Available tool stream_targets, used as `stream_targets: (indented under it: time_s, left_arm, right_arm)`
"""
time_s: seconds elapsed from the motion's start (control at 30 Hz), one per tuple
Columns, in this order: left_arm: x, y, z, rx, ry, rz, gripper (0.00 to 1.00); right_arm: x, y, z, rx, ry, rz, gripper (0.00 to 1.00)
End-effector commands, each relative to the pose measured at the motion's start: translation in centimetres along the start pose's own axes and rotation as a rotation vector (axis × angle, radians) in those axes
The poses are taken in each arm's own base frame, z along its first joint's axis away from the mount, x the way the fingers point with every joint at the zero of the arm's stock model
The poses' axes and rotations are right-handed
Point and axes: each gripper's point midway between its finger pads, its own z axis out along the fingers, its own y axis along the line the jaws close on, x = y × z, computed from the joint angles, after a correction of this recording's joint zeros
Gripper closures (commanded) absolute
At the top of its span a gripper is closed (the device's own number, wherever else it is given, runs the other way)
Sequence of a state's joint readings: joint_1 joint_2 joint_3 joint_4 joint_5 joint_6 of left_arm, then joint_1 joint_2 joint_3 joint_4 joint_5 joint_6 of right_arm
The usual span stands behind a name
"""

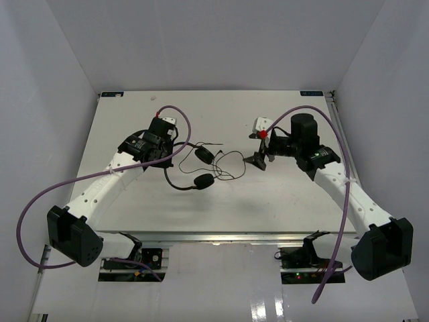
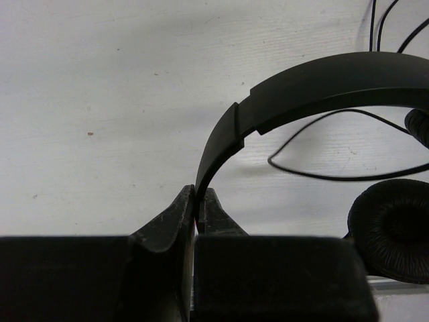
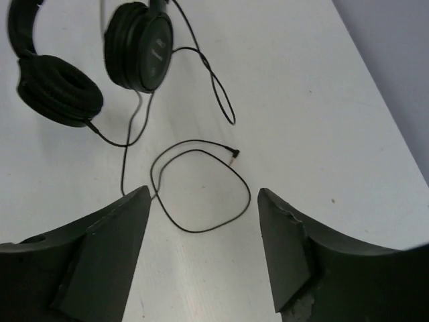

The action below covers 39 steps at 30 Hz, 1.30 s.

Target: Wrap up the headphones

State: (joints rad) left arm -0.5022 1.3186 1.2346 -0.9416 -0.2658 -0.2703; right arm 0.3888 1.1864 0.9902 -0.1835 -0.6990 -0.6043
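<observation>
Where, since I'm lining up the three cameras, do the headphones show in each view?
Top external: headphones near the middle of the table.
Left wrist: headband arches across the right side, pinched in the left gripper.
Right wrist: earcups upper left, beyond the open right gripper.
Shared landmark: the thin cord looped beside them.

Bright, even light falls from overhead onto the white surface [image 1: 268, 201], leaving only soft, faint shadows. Glare shows along the bottom edge of the overhead view. Up close, the left claw [image 2: 196, 196] is a dark, slightly blurred silhouette.
</observation>
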Motion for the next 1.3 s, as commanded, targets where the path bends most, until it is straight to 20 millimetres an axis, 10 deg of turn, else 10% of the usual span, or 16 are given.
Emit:
stream_targets:
  time_s: [0.0, 0.37, 0.57, 0.67, 0.73, 0.97, 1.1, 1.27]
  left_arm:
    - [-2.3, -0.8, -1.7, 0.063, -0.09, -0.028, 1.0]
    - [-2.5, -1.1, -2.5, 0.089, -0.101, -0.044, 1.0]
    - [-2.4, -1.3, -2.6, 0.101, -0.102, -0.054, 1.0]
    - [-2.2, -1.3, -2.7, 0.105, -0.102, -0.056, 1.0]
    - [-2.1, -1.3, -2.6, 0.103, -0.099, -0.057, 1.0]
    - [0.0, -0.8, -1.3, 0.072, -0.046, -0.053, 1.0]
    - [1.2, -0.2, -0.1, 0.026, -0.011, -0.038, 1.0]
    - [2.0, 0.0, 1.1, 0.003, 0.023, -0.027, 1.0]
  right_arm:
    - [2.5, 7.1, 0.7, -0.36, -0.012, 0.032, 0.09]
    - [5.8, 8.1, 6.7, -0.272, 0.154, 0.122, 0.02]
    - [8.4, 6.7, 7.9, -0.171, 0.248, 0.168, 0.27]
    - [8.7, 6.5, 8.2, -0.169, 0.26, 0.166, 0.52]
    - [8.6, 6.6, 8.3, -0.182, 0.256, 0.163, 0.87]
    - [-0.6, 8.1, 5.1, -0.348, 0.049, 0.07, 0.92]
    - [-8.5, 3.9, 1.0, -0.158, -0.087, -0.033, 0.92]
    - [-12.5, -1.6, -2.8, 0.1, -0.155, 0.005, 0.92]
